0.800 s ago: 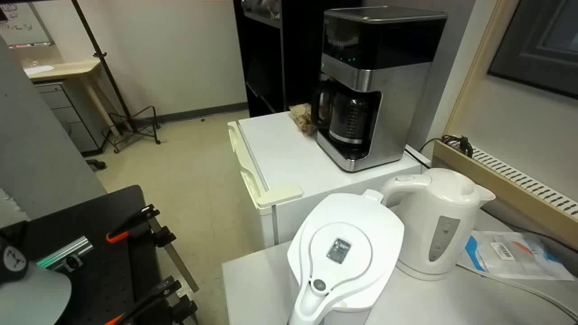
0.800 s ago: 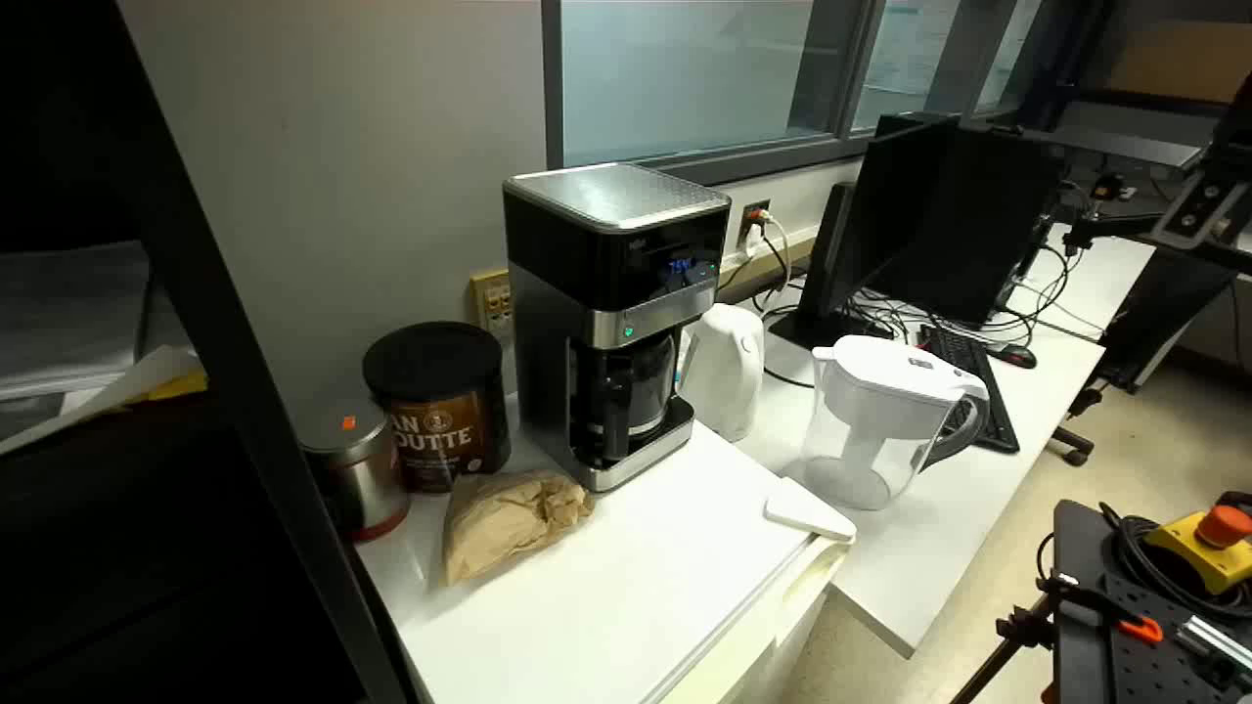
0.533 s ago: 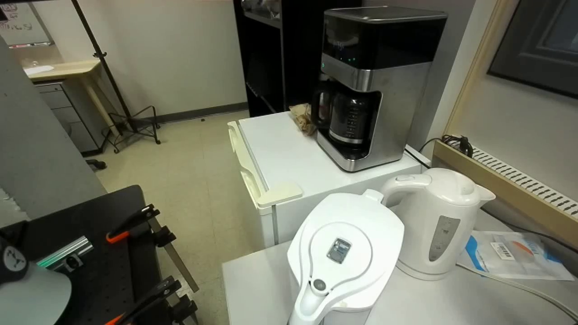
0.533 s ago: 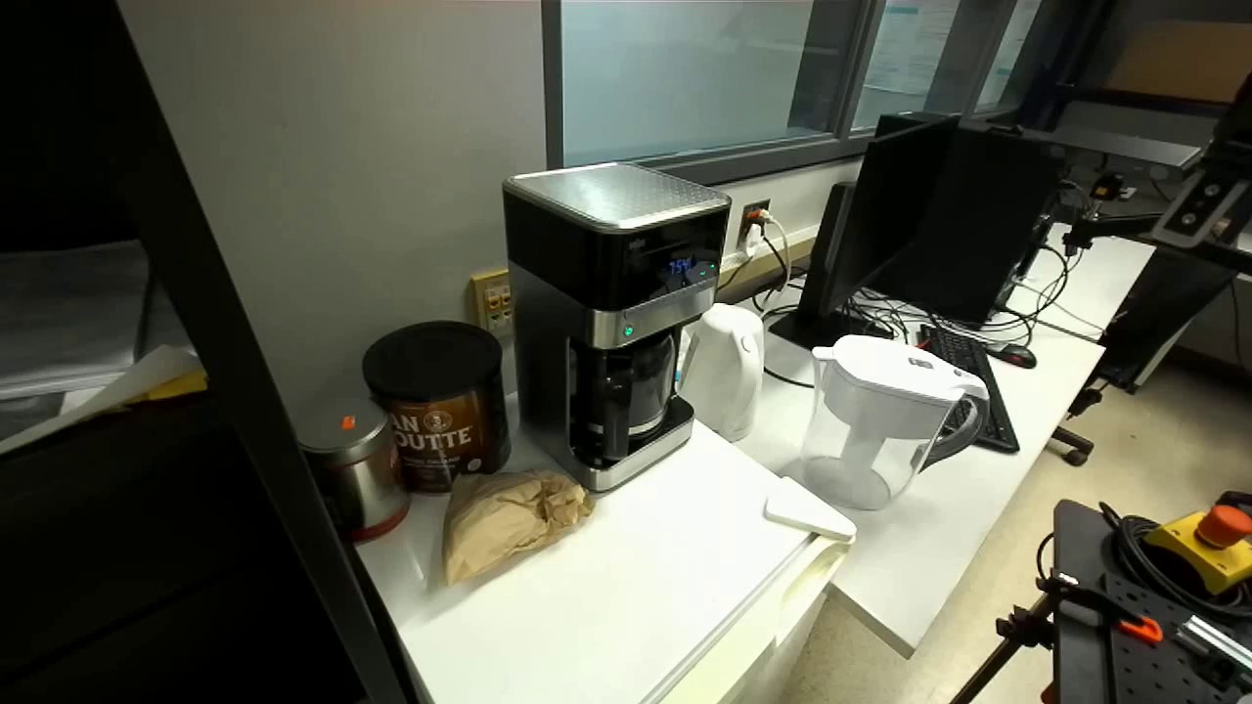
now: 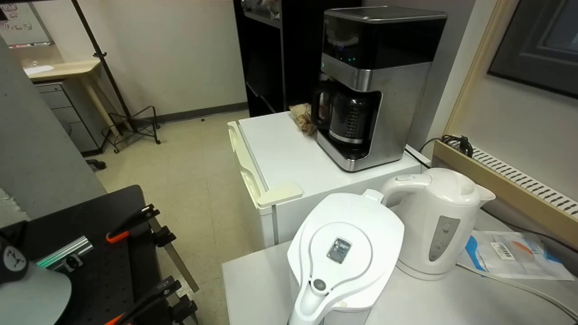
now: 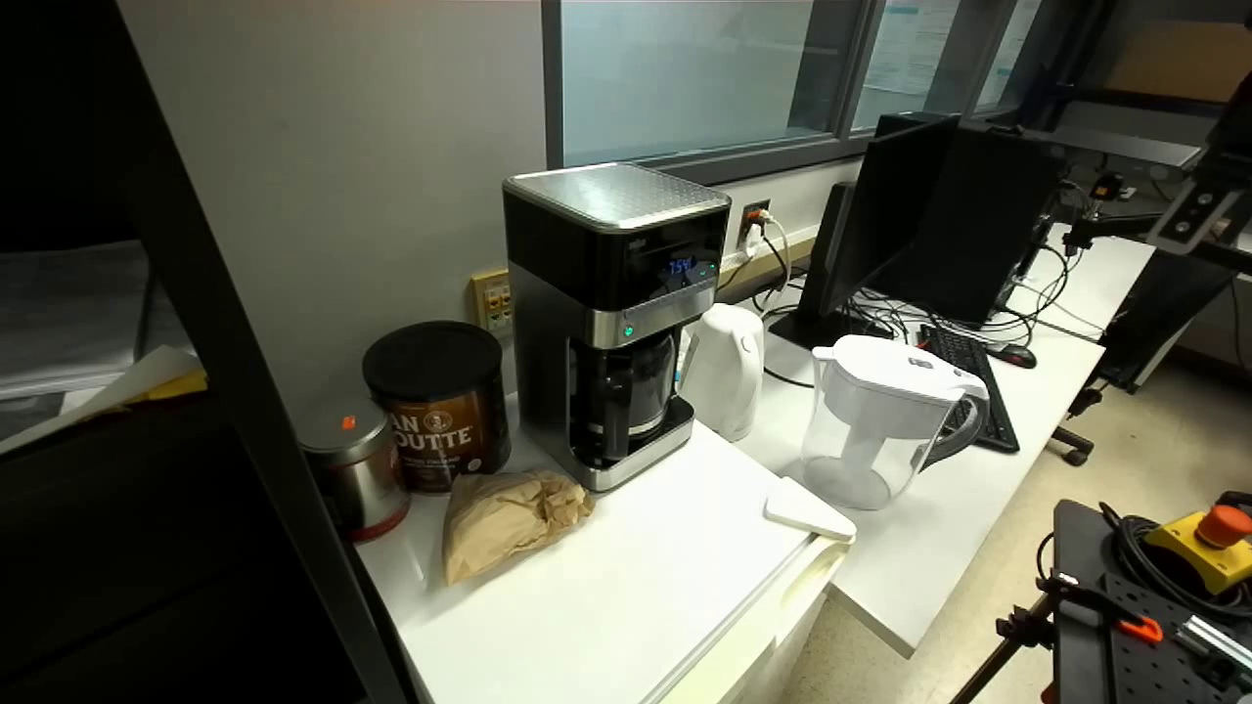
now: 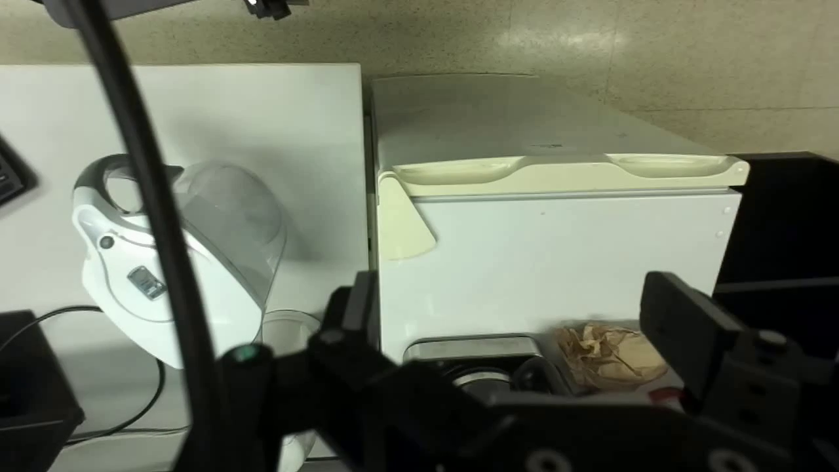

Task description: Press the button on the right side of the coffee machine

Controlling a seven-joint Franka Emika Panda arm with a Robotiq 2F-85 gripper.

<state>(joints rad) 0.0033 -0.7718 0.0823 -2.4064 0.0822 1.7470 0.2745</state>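
The coffee machine stands upright on a white fridge, with a black top block, silver-grey front and dark glass carafe; it shows in both exterior views [image 5: 402, 104] [image 6: 558, 332]. Its display [image 6: 680, 265] is lit blue. Small green lights [image 6: 712, 267] show at the display's right side, and a green light [image 6: 628, 330] is lit on the silver band below. In the wrist view the machine's base [image 7: 472, 347] shows beyond my gripper [image 7: 511, 298], partly hidden behind it. The gripper is open and empty, its fingers wide apart. It is not clearly seen in the exterior views.
A white filter jug [image 5: 345, 253] and a white kettle [image 5: 440, 225] stand on the desk beside the fridge [image 5: 289, 153]. A brown paper bag [image 6: 514, 523], a coffee tin [image 6: 435, 411] and a metal can [image 6: 352, 469] stand by the machine. Monitors [image 6: 968, 225] stand farther along.
A dark mechanism with a metal bracket at the right edge of an exterior view has shifted slightly. The coffee machine and the things round it have not moved.
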